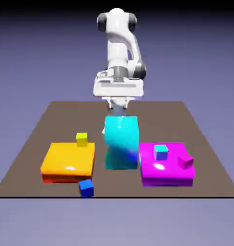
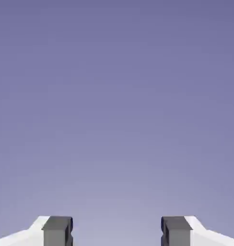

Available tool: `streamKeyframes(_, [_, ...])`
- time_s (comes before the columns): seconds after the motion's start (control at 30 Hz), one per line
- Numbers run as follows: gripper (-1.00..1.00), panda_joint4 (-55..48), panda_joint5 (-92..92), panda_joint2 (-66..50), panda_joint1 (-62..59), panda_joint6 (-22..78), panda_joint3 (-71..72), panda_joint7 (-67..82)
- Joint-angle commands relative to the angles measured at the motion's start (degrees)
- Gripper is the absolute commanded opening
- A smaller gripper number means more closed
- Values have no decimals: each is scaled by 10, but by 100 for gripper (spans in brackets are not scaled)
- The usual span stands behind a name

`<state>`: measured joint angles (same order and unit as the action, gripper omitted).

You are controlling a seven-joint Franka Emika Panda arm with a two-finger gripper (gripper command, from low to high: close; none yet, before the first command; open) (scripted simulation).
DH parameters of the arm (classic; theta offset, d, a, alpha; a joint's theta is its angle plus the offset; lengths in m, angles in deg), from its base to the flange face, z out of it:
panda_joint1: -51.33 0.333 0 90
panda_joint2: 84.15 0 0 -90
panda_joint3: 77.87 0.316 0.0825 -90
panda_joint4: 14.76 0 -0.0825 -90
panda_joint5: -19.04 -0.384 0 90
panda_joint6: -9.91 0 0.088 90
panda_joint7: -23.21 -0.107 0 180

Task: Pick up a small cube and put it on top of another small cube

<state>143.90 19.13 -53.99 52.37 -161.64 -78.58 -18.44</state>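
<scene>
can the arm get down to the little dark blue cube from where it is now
Probably yes. The dark blue cube sits alone on the table near its front edge, nothing on top. The open, empty end effector hangs behind the tall teal block, which it must pass over or around.

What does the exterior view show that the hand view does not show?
Only the exterior view shows the table and its blocks: the dark blue cube on the table before the orange block, the yellow-green cube on that block, the tall teal block, and the magenta block bearing a small teal cube and a small magenta cube. Only the hand view shows the grey fingertips close up, jaws apart, nothing between. Both share the gripper and the blue-violet backdrop.
</scene>
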Motion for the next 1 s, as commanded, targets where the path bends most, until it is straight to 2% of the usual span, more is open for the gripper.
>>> streamKeyframes(0.0, [0, -19, 1, -21, 3, 20, -6, 7])
streamKeyframes(0.97, [0, -582, 23, -623, 87, 610, -175, 201])
